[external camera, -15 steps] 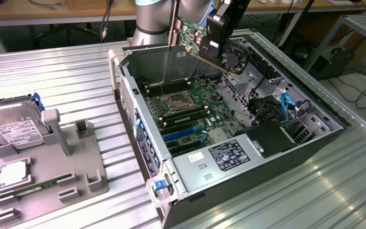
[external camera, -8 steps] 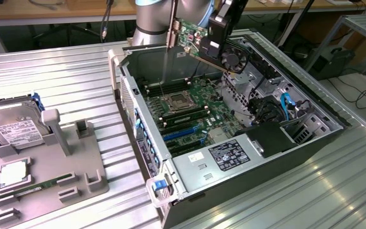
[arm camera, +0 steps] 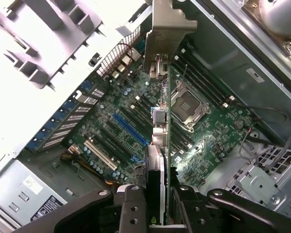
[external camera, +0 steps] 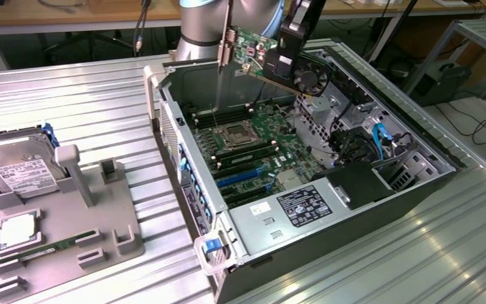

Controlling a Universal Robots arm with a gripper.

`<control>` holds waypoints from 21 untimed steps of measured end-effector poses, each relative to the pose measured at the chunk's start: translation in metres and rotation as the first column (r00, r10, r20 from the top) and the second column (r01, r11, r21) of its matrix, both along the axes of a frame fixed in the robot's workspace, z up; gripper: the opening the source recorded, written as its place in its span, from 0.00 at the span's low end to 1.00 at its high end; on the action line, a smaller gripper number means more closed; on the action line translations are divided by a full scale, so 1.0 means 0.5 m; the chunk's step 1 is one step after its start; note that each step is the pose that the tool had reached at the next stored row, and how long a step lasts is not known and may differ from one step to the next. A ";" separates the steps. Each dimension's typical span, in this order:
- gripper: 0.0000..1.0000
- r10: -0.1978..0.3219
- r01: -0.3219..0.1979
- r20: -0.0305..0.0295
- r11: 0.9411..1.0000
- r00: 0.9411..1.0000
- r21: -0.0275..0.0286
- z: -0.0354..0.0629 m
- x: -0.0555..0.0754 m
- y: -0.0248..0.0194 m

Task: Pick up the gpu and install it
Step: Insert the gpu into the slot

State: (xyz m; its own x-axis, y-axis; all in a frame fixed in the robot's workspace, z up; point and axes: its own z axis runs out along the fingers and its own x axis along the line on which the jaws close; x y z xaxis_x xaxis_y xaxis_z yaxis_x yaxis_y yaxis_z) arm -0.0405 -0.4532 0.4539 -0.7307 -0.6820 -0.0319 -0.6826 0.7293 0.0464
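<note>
In the exterior view, the black end effector (external camera: 283, 63) is clamped on the gpu (external camera: 250, 47), a thin green circuit card with a silver metal bracket (external camera: 224, 47). It holds the card tilted in the air above the far end of the open dark computer case (external camera: 353, 215). The case lies on the ribbed metal table (external camera: 83, 95). A silver hard drive (external camera: 19, 168) sits in a grey holder (external camera: 99, 215) on the exterior view's left.

In the wrist view, the gpu (arm camera: 160, 141) shows edge-on between the black fingers (arm camera: 130, 204), above the green motherboard (arm camera: 203, 121) and its blue slot (arm camera: 128, 128).
</note>
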 end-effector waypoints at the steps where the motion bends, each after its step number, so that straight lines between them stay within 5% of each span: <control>1: 0.27 0.008 -0.008 0.000 1.000 1.000 0.000 0.000 0.000 0.0000; 11: 0.27 0.082 -0.082 0.000 0.997 0.997 0.000 0.000 -0.001 -0.0002; 21: 0.27 0.173 -0.173 0.000 0.985 0.985 0.000 0.000 -0.002 -0.0003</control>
